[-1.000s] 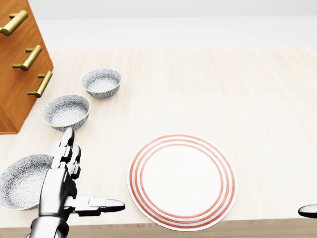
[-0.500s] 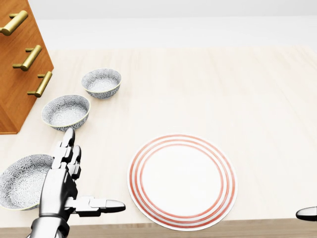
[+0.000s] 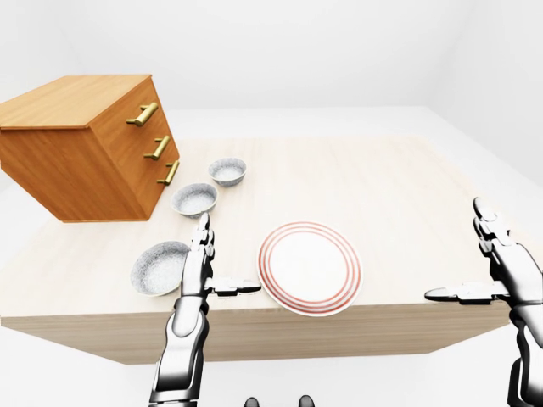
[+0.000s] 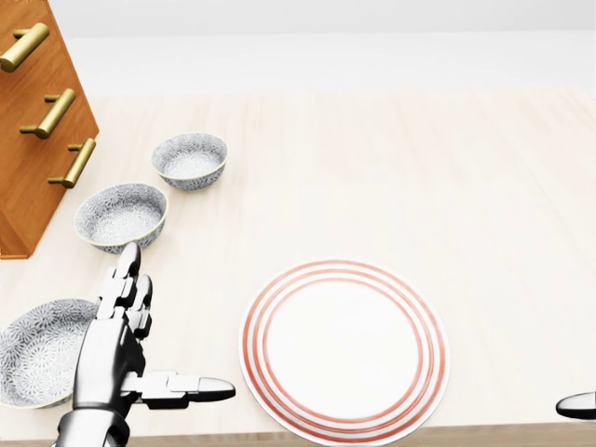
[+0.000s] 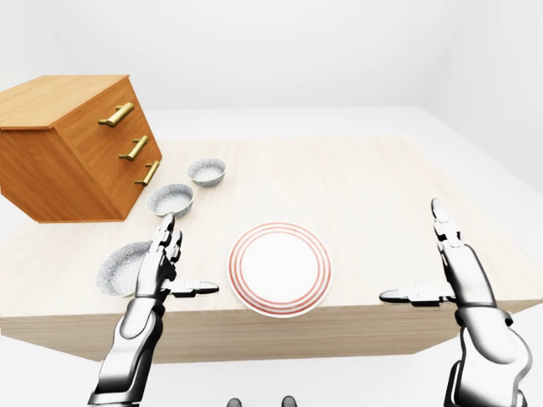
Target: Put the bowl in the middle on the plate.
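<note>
Three grey patterned bowls stand in a row at the left of the head view. The middle bowl [image 4: 121, 216] sits between the far bowl [image 4: 190, 158] and the near bowl [image 4: 42, 349]. A white plate with red rings [image 4: 345, 346] lies at the bottom centre. My left hand [image 4: 177, 319] is open, fingers straight and thumb out sideways, hovering between the near bowl and the plate, just below the middle bowl. My right hand [image 5: 413, 254] is open and empty over the table's near right edge. Nothing is held.
A wooden chest of drawers [image 4: 37, 112] with brass handles stands at the top left, close beside the bowls. The light wooden table [image 4: 419, 168] stretches up and to the right. Its near edge [image 3: 339, 326] runs just under the plate.
The whole picture shifted slightly downward and the plate looks a bit larger, so the camera has moved. Neither hand has changed pose, and the bowls and plate stay put.
</note>
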Available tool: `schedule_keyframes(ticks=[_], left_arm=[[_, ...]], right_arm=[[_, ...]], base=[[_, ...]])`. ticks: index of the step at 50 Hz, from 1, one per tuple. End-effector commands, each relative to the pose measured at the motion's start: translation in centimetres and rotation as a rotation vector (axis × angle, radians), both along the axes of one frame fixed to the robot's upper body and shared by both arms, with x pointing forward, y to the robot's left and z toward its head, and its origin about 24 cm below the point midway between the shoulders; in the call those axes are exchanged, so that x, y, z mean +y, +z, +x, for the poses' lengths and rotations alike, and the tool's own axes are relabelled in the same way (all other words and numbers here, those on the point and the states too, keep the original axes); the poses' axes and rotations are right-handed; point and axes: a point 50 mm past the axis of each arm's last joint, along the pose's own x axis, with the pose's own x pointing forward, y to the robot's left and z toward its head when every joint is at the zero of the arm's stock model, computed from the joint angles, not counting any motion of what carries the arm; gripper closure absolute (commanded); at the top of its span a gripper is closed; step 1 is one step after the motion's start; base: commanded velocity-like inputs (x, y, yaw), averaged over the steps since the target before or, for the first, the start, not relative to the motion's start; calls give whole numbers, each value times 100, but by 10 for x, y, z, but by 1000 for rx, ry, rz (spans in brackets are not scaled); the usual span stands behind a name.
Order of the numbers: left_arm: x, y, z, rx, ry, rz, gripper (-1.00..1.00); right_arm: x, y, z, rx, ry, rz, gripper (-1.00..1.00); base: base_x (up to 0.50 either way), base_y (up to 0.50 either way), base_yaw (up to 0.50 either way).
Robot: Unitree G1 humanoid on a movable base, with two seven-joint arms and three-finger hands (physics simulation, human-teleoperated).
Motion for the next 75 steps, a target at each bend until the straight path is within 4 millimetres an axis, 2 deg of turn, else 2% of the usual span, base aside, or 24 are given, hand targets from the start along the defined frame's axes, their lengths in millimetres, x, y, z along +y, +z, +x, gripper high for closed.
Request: schedule_keyframes(ticks=[1,22,45,47,53,57,61,70,75], left_arm=[[-1,4,0,-9,-3,-2,-100],[-1,3,0,-11,-2,-3,-100],[0,3,1,-18,-1,-4,-100],[0,4,1,-22,-2,-5,-100],[3,14,-1,-78,20,-17,-100],[-2,21,-3,-96,-1,-12,-100],[-3,27,-4,-120,4,138,-100],[-3,31,3,-103,-36,290,-100],[-5,55,5,-194,-38,465,-100]], right_arm=[[4,2,0,2,40,7,-100],[1,0,1,1,15,5,-100],[-2,-8,4,21,-35,3,-100],[0,-4,3,7,-27,-2,-100],[-1,-7,4,14,-31,5,-100],[0,-2,2,1,-21,-5,-100],[0,-2,2,1,-19,-4,-100],[1,-3,3,7,-18,-4,-100],[2,-1,2,4,-12,-12,-100]], base=[[44,0,0],[48,0,0],[5,2,0],[0,0,0],[0,0,0],[0,0,0],[0,0,0],[0,0,0],[0,0,0]])
